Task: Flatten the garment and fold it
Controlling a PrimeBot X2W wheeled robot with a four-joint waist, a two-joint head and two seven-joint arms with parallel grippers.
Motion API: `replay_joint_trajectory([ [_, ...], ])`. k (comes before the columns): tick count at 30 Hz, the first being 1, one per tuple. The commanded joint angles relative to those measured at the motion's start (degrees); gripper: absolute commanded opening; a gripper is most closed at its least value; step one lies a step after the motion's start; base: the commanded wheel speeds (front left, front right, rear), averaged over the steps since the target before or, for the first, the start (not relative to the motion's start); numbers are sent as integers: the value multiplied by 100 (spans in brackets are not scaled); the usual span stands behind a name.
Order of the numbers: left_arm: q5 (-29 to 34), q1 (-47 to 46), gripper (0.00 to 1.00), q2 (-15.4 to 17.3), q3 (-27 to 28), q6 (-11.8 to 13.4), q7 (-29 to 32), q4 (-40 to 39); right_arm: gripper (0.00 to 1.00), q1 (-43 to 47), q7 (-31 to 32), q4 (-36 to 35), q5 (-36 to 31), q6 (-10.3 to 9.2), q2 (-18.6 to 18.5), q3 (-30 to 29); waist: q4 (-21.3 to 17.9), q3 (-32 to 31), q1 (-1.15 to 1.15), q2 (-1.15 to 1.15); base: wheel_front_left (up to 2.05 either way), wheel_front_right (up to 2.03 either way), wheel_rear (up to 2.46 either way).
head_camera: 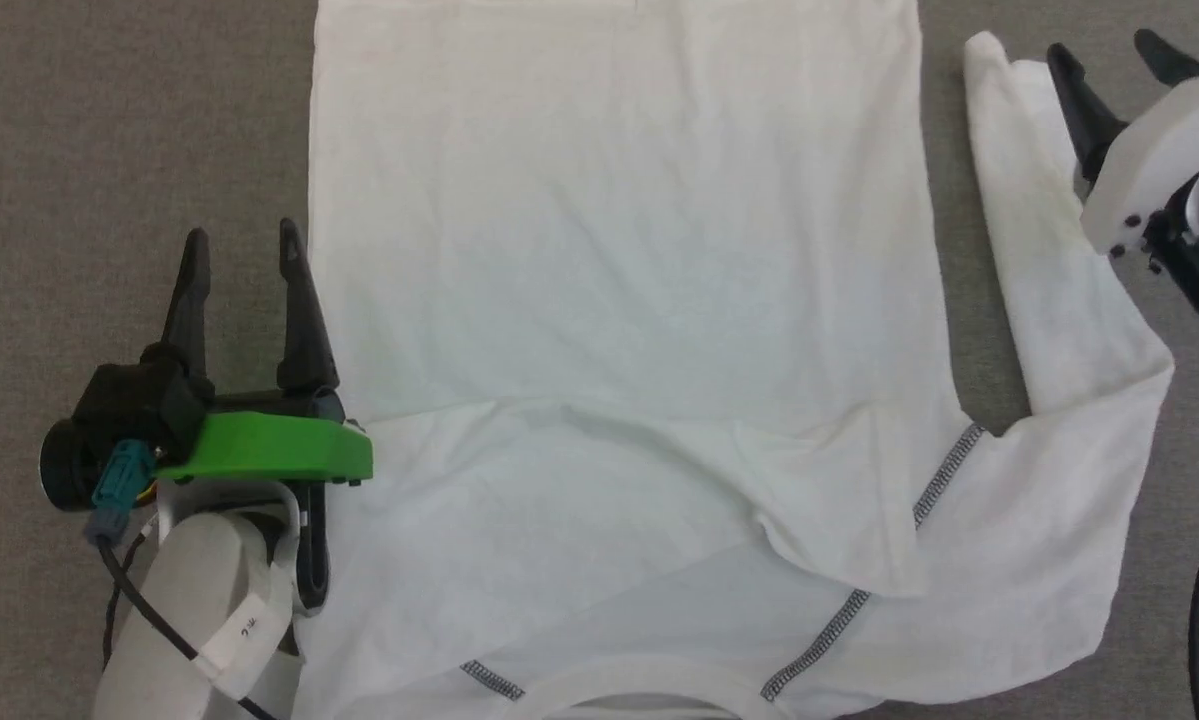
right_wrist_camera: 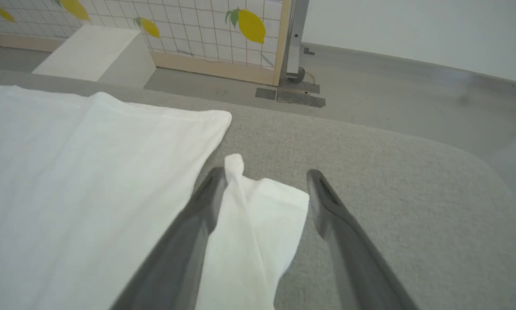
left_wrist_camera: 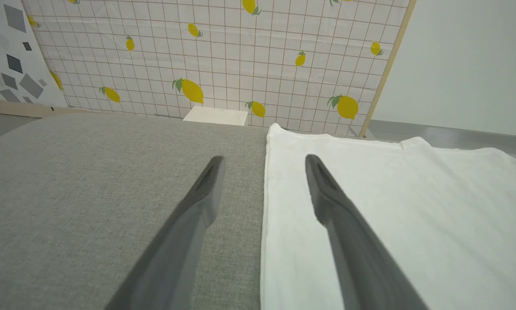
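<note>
White garment [right_wrist_camera: 258, 228] btwn open end effector [right_wrist_camera: 265, 173]

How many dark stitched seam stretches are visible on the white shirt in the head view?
3 on the garment: one at the right, one below it, one at the bottom edge left of centre. Folds may hide more.

The large white cotton T-shirt [head_camera: 619, 250] lies on the grey fabric tabletop [head_camera: 109, 150], the left gripper [head_camera: 243, 232] at its nine o'clock, the right gripper [head_camera: 1099, 45] at two o'clock.
</note>
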Motion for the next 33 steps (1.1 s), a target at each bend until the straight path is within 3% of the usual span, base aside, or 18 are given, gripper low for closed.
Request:
replay_joint_trajectory([
  [1, 95, 13, 100, -80, 95, -94, -25, -34, 100, -214, 144, 193, 32, -9, -51, 104, 413, 559, 0, 0, 0, 0, 0],
  [7, 362, -34, 100, -400, 362, -357, -26, -51, 100, -801, 964, 874, 101, -9, -278, 485, 583, 766, 0, 0, 0, 0, 0],
  [8, 385, -37, 100, -439, 434, -418, -26, -30, 93, -845, 1087, 923, 79, -9, -311, 556, 589, 763, 0, 0, 0, 0, 0],
  [9, 397, -28, 100, -478, 491, -462, -26, -15, 78, -871, 1158, 947, 69, -9, -329, 582, 589, 749, 0, 0, 0, 0, 0],
  [10, 427, -5, 100, -513, 548, -515, -26, 15, 42, -893, 1197, 951, 65, -9, -337, 603, 580, 717, 0, 0, 0, 0, 0],
  [11, 455, 18, 100, -534, 591, -553, -26, 41, 36, -901, 1198, 948, 58, -9, -342, 601, 568, 683, 0, 0, 0, 0, 0],
  [13, 506, 78, 100, -579, 685, -628, -26, 107, 0, -880, 1171, 935, 23, -9, -358, 603, 529, 578, 0, 0, 0, 0, 0],
  [20, 619, 359, 100, -703, 1001, -824, -27, 263, 0, -479, 511, 703, 1, -9, -231, 183, 311, -82, 0, 0, 0, 0, 0],
  [25, 660, 697, 100, -723, 1176, -932, -27, 414, 0, 186, 57, 173, -7, -9, -199, -289, 163, -744, 0, 0, 0, 0, 0],
  [29, 675, 1058, 100, -711, 1299, -1000, -27, 510, 0, 888, 97, -761, -141, -9, -165, -608, 47, -1251, 0, 0, 0, 0, 0],
  [33, 677, 1361, 100, -711, 1369, -1058, -27, 532, 0, 1580, 568, -2160, -349, -9, 11, -864, -31, -1617, 0, 0, 0, 0, 0],
])
